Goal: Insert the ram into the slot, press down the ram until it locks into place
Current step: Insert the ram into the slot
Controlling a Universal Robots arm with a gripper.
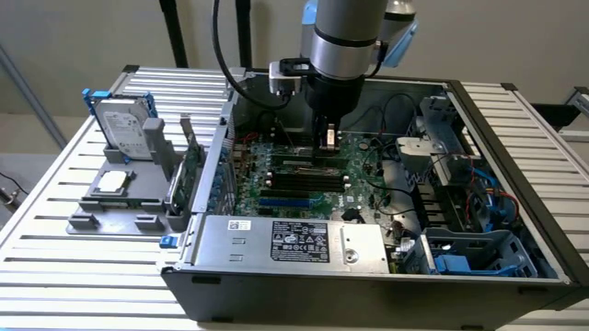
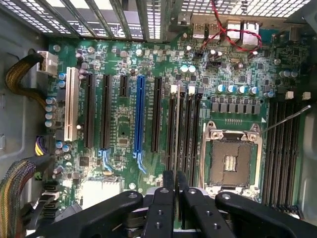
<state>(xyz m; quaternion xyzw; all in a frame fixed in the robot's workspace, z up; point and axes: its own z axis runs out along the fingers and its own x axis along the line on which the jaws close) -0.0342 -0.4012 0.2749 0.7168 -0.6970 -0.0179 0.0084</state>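
Gripper is clenched on the ram, held edge-on just above a black slot on the board. If it comes down skewed or off the line, I reckon pressing could bend it or miss the end clips.

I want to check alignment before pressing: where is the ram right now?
In the wrist view, the ram is held edge-on in the gripper, over the bank of black slots that lies between the blue slot and the CPU socket.
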